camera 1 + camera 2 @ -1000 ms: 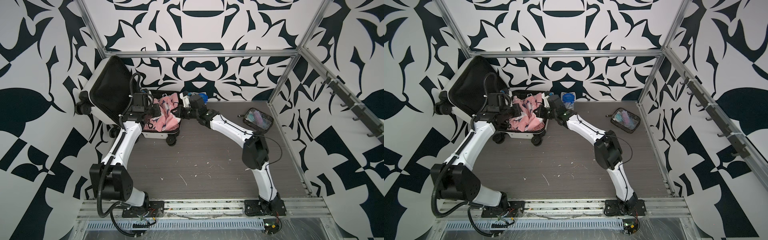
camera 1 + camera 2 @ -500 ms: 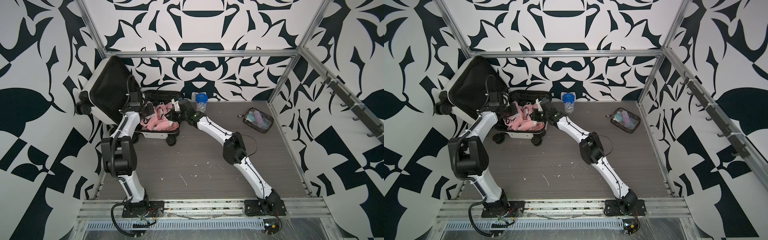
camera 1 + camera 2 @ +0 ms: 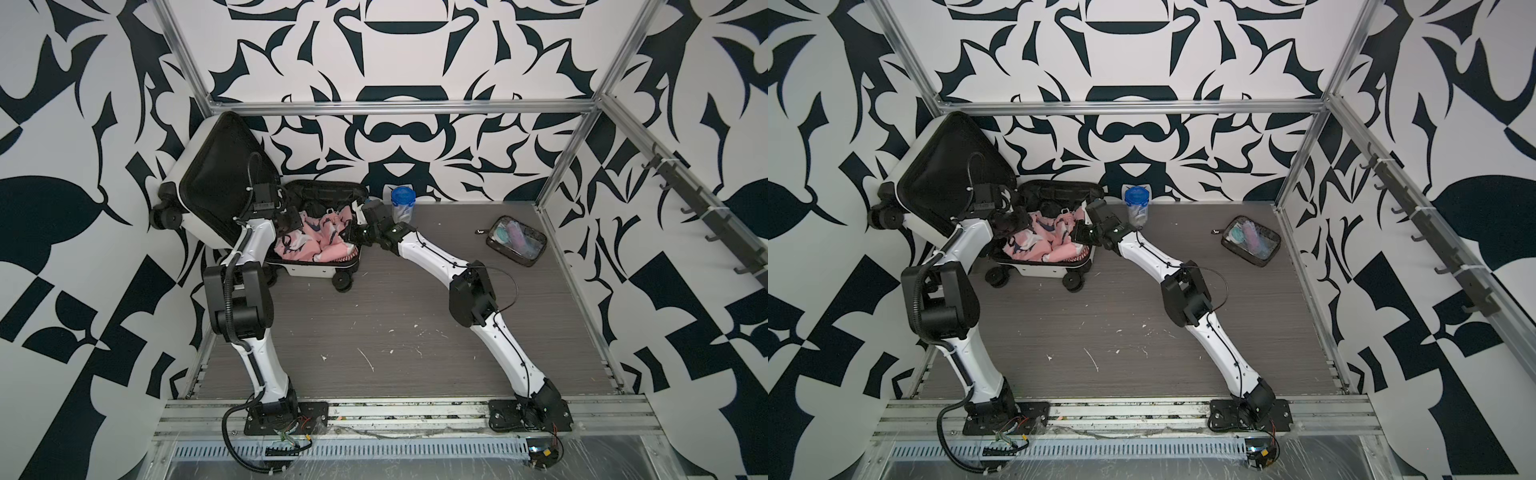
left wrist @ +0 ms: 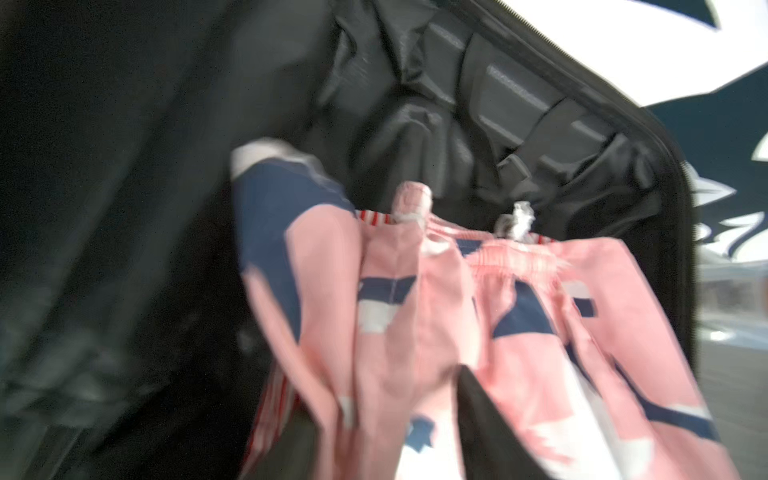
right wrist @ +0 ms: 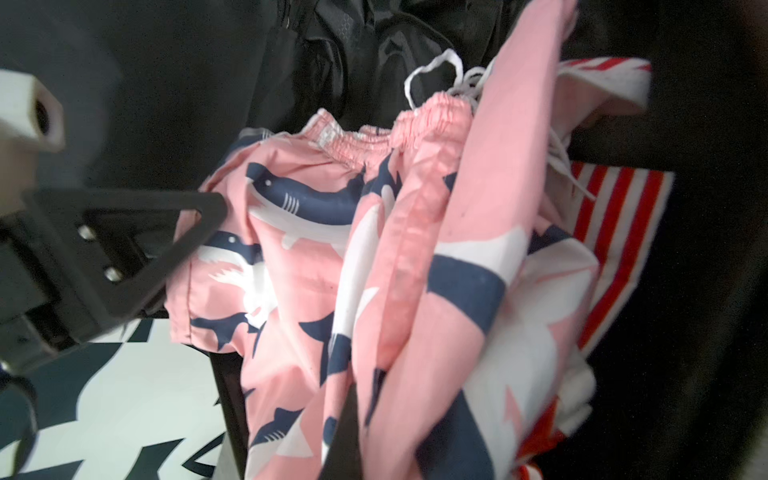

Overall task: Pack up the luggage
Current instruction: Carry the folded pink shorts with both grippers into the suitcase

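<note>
While the luggage (image 3: pixel 307 271) lies open at the far left of the table (image 3: pixel 415 332), with its black-lined lid (image 3: pixel 216 187) raised toward the left wall, both arms reach into its lower half. Pink shark-print shorts (image 3: pixel 316 243) lie crumpled inside, and a red-and-white striped cloth (image 5: pixel 615 232) shows beside them. The left gripper (image 3: pixel 289 220) hangs over the left edge of the shorts. The right gripper (image 3: pixel 348 233) is at their right edge, by the case's right wall. In the blurred left wrist view two dark fingers (image 4: pixel 490 428) stand apart with pink cloth across them; whether they pinch it I cannot tell. The right wrist view shows one dark finger (image 5: pixel 347 432) among the folds, and its grip cannot be told either. Just right of the case stands a blue-lidded jar (image 3: pixel 402 203). A clear toiletry pouch (image 3: pixel 517 241) lies at the far right.
</note>
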Robot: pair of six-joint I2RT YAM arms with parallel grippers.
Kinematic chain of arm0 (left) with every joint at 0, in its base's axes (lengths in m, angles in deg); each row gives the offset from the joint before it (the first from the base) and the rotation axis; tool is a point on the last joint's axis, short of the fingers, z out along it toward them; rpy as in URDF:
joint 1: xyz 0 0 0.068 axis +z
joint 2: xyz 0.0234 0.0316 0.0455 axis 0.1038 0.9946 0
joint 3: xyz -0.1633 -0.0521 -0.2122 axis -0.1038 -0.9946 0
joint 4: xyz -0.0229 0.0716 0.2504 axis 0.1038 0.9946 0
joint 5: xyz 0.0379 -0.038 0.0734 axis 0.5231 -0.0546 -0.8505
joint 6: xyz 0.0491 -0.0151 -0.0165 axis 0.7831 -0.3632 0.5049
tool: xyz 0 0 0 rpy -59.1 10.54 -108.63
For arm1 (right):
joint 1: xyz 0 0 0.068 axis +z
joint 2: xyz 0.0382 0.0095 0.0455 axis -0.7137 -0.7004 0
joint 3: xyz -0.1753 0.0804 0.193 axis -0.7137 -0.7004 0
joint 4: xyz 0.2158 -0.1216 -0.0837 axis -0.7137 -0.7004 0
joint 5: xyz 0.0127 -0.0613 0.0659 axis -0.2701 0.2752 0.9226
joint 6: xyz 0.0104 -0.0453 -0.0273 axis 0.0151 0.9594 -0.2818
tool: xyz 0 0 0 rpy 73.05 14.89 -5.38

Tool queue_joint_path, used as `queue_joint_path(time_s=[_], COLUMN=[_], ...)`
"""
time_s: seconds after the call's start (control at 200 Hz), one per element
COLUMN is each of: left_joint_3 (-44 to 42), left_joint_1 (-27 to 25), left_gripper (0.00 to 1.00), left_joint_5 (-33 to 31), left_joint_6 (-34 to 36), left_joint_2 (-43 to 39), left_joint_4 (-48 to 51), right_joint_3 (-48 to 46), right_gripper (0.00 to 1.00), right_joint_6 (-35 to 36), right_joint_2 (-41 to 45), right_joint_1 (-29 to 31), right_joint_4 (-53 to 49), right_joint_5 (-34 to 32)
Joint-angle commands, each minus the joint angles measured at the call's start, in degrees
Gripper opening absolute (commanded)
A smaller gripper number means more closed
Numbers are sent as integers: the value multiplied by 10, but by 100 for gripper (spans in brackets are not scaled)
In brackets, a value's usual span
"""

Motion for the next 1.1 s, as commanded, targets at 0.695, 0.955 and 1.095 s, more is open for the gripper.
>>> queue_joint_path(time_s=[0.695, 0.955, 1.095], left_joint_3=[-53, -98, -95], left_joint_1=[24, 20, 15], left_gripper=[74, 50, 37], left_joint_5=[-47, 55, 88], left_joint_6=[-90, -95, -97], left_joint_2=[-167, -170, -118], left_joint_4=[7, -9, -9], right_joint_3=[-39, 24, 105], right_gripper=[48, 31, 26], right_joint_6=[94, 114, 104], right_joint_2=[183, 146, 79], right_joint_1=[13, 54, 69], right_joint_4=[-126, -100, -128], right_joint_5=[-188, -109, -101])
